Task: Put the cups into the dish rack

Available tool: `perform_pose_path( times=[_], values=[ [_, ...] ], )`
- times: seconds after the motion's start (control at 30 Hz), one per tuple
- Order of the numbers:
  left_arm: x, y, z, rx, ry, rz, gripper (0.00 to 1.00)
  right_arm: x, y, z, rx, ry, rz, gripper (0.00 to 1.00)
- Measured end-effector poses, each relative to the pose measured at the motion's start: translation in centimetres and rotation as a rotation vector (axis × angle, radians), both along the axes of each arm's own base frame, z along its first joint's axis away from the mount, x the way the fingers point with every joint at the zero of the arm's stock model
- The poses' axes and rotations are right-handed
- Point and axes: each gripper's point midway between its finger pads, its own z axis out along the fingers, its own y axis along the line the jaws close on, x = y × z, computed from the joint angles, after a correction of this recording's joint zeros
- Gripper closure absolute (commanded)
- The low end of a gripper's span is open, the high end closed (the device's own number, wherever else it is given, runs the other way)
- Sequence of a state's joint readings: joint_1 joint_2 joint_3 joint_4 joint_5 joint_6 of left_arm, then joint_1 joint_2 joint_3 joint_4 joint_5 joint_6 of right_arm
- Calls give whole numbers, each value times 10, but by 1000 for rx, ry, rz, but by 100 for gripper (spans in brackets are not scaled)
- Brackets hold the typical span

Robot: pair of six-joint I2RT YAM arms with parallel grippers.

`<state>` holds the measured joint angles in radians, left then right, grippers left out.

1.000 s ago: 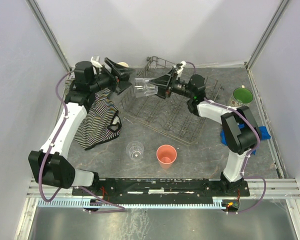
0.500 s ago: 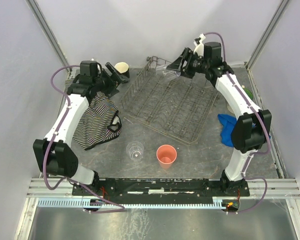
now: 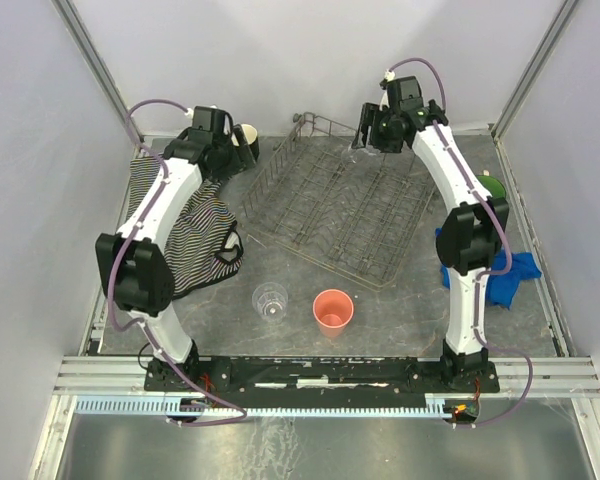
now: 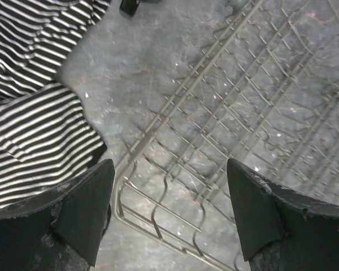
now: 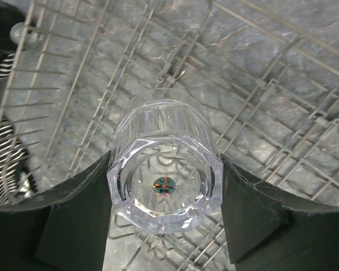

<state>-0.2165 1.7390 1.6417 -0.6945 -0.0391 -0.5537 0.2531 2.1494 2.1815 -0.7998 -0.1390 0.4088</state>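
Note:
My right gripper [image 3: 366, 137] is shut on a clear faceted glass [image 5: 163, 169], held high over the back of the grey wire dish rack [image 3: 340, 212]; the glass's base with its small sticker faces the wrist camera. The left gripper [image 3: 230, 150] hangs open and empty over the rack's left corner [image 4: 158, 186], beside the black mug with cream interior [image 3: 246, 134]. A second clear glass [image 3: 270, 300] and a salmon-pink tumbler [image 3: 332, 310] stand upright on the table in front of the rack. The green-lined mug [image 3: 490, 186] peeks out behind the right arm.
A black-and-white striped cloth [image 3: 195, 235] lies left of the rack and shows in the left wrist view [image 4: 28, 118]. A blue cloth [image 3: 508, 268] lies at the right. Enclosure walls and metal posts ring the table.
The right arm swung from the rack's left side to the back right, carrying the clear glass. The left arm moved lower and its jaws opened wider.

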Motion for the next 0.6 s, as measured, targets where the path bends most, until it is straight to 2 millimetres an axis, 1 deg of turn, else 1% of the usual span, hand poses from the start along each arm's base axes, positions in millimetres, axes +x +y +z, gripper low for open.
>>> perform_pose_path(
  times=[0.13,0.23,0.37,0.43,0.5,0.6],
  values=[
    [16,0,-8,130,-7,-30,14,13,-8,-7,-91,-21,-24,81],
    [25,1,-20,227,4,-53,14,19,-15,-10,-150,-35,-40,81],
    [29,6,-39,318,40,-68,14,34,-22,-12,-219,-65,-55,82],
    [30,9,-48,348,62,-73,14,40,-25,-18,-247,-68,-61,83],
    [31,10,-53,366,74,-74,14,44,-28,-26,-270,-64,-65,83],
    [31,13,-56,384,84,-72,14,48,-30,-39,-301,-51,-66,83]
  ],
)
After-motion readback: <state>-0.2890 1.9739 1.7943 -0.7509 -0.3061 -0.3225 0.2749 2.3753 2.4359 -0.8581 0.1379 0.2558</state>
